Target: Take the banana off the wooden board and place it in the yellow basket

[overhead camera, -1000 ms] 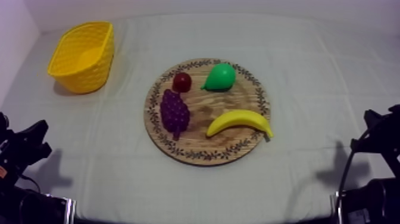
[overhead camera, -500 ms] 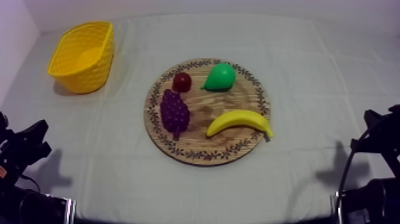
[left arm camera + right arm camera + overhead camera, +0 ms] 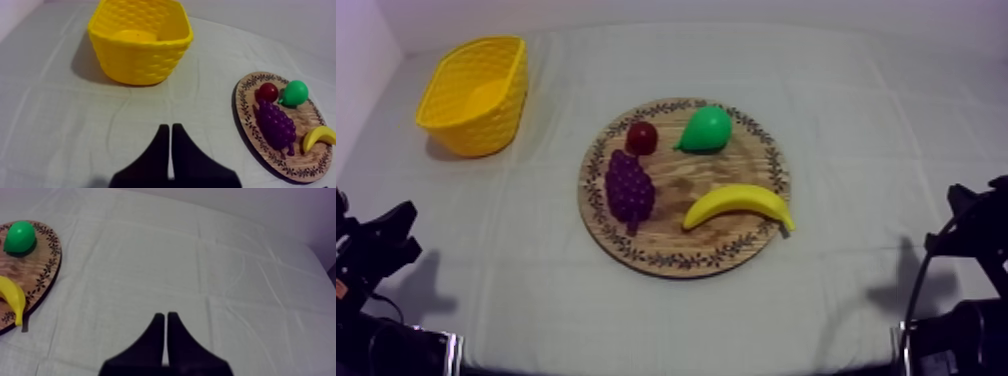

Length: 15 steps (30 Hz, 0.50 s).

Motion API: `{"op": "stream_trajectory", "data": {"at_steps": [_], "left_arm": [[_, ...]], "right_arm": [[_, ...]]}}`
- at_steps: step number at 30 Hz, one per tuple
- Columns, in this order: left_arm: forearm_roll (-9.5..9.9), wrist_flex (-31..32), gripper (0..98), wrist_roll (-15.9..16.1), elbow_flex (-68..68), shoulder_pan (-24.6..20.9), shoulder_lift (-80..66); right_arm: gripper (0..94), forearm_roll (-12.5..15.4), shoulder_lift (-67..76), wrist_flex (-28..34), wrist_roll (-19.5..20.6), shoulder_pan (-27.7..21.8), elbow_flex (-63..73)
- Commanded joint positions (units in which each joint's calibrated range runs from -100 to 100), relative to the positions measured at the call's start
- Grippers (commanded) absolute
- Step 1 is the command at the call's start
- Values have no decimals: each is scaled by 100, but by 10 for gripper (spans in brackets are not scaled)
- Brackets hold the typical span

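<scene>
A yellow banana (image 3: 738, 203) lies on the right front part of the round wooden board (image 3: 756, 150), also seen as the banana (image 3: 318, 137) and the banana (image 3: 12, 298). The yellow basket (image 3: 474, 95) stands at the far left of the table, and the basket (image 3: 140, 40) holds nothing that I can see. My left gripper (image 3: 170, 132) is shut on nothing above bare cloth, in front of the basket. My right gripper (image 3: 165, 320) is shut on nothing over cloth, right of the board (image 3: 47, 263). Both arms rest low, the left arm (image 3: 376, 250) and the right arm (image 3: 966, 225).
On the board also lie a purple bunch of grapes (image 3: 629, 188), a small red fruit (image 3: 641, 137) and a green pear (image 3: 706, 129). Wrinkled grey-white cloth (image 3: 856, 100) spreads around the board, with open room on the right side.
</scene>
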<state>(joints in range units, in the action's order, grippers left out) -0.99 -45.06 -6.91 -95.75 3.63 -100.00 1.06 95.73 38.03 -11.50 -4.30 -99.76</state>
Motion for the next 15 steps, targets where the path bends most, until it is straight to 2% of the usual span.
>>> {"op": "stream_trajectory", "data": {"at_steps": [1, 15], "left_arm": [[-1, 2, 1, -10, -1, 2, 0], [-1, -31, 1, -195, 5, 2, 0]], "right_arm": [[3, -1, 2, -4, -1, 1, -2], [3, -1, 2, -4, -1, 1, -2]]}}
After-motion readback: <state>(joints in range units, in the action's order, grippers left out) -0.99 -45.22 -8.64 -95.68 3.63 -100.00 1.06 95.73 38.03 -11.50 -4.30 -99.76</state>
